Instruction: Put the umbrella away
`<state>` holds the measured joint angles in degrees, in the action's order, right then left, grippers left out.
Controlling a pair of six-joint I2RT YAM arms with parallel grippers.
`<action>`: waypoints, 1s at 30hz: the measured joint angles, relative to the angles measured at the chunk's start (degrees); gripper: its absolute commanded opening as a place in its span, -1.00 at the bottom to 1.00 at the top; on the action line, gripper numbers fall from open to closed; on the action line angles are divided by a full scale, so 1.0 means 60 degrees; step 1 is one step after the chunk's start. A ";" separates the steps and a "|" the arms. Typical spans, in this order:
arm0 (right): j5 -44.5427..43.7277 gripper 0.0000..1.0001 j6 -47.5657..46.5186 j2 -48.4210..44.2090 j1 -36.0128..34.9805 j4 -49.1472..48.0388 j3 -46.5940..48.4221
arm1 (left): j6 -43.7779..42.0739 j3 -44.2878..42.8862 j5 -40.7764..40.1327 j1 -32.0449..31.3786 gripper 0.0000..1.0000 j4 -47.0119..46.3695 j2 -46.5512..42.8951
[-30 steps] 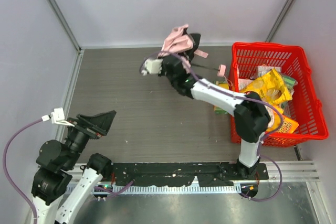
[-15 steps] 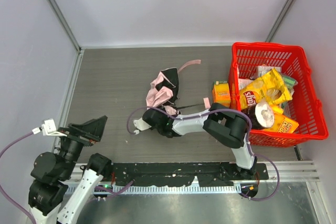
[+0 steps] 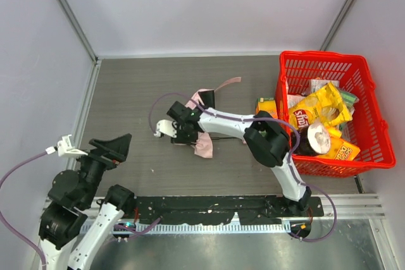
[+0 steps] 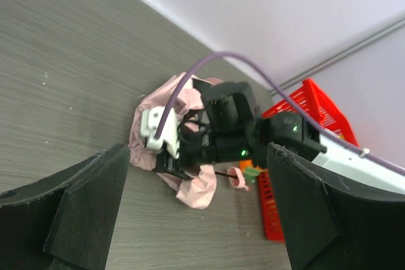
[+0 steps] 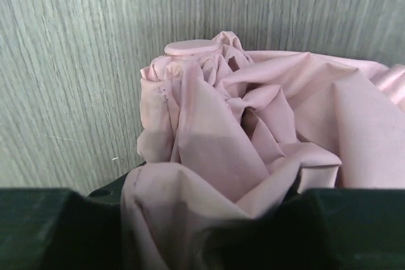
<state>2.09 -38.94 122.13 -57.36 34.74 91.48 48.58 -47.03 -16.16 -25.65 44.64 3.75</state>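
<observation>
A crumpled pale pink umbrella [image 3: 203,146] lies near the centre of the grey bench [image 3: 139,93]. The right gripper [image 5: 202,222] is clamped on its bunched fabric. At 8 o'clock the left gripper [image 3: 116,146] hovers, spread wide and holding nothing. A red basket [image 3: 364,86] sits at 3 o'clock.

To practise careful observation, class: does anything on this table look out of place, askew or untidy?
Yes. The umbrella sits crumpled mid-table, its pink fabric bunched and its strap trailing loose, rather than neatly folded. The right pincer grips the bunched fabric.
</observation>
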 measured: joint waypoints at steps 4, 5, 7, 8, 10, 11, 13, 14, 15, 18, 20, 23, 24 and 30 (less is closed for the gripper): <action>0.1679 -0.99 0.0707 0.0878 0.0659 0.1453 0.1494 | 0.0208 -0.0036 -0.0328 0.0004 0.83 0.0135 0.0976; 0.2127 -0.99 0.0838 0.1053 0.0812 0.1708 0.1763 | 0.0393 -0.0066 -0.0397 0.0004 0.84 0.0259 0.1293; 0.3031 -0.99 0.1016 0.1282 0.1166 0.2033 0.2076 | 0.0838 -0.0091 -0.0463 0.0000 0.89 0.0492 0.1956; 0.3577 -0.99 0.1071 0.1351 0.1359 0.2091 0.2131 | 0.1053 -0.0098 -0.0477 0.0004 0.93 0.0645 0.2306; 0.4677 -0.98 0.1166 0.1486 0.1752 0.2120 0.2175 | 0.1508 -0.0102 -0.0474 0.0004 0.93 0.0918 0.3002; 0.5238 -0.99 0.1228 0.1566 0.1953 0.2124 0.2189 | 0.1752 -0.0080 -0.0452 0.0004 0.94 0.1024 0.3300; 0.6244 -0.99 0.1286 0.1749 0.2255 0.2186 0.2248 | 0.2255 0.0120 -0.0328 0.0004 0.96 0.0998 0.3687; 0.6859 -0.98 0.1308 0.1891 0.2393 0.2291 0.2295 | 0.2626 0.0404 -0.0178 0.0004 0.97 0.0834 0.3807; 0.7231 -0.99 0.1311 0.1982 0.2459 0.2375 0.2320 | 0.2892 0.0681 -0.0047 0.0004 0.99 0.0710 0.3876; 0.8451 -0.99 0.1399 0.2342 0.2565 0.2772 0.2437 | 0.4167 0.2215 0.0565 0.0004 0.98 -0.0477 0.4065; 0.9136 -0.99 0.1508 0.2561 0.2568 0.3089 0.2503 | 0.4911 0.3319 0.0929 0.0004 0.99 -0.1504 0.4397; 0.9759 -0.99 0.1603 0.2754 0.2572 0.3410 0.2503 | 0.5872 0.4364 0.1228 0.0000 0.99 -0.2794 0.5355; 0.9898 -0.99 0.1650 0.2798 0.2572 0.3483 0.2495 | 0.6080 0.4455 0.1260 0.0000 0.99 -0.3104 0.5756; 1.0265 -0.99 0.2619 0.2823 0.2605 0.2954 0.2200 | 0.6852 0.4506 0.1723 -0.0058 0.99 -0.5220 0.7675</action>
<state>63.68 -23.22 139.06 -41.74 52.47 104.68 89.69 -19.99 -5.82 -26.00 13.32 49.80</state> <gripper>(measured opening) 0.392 0.994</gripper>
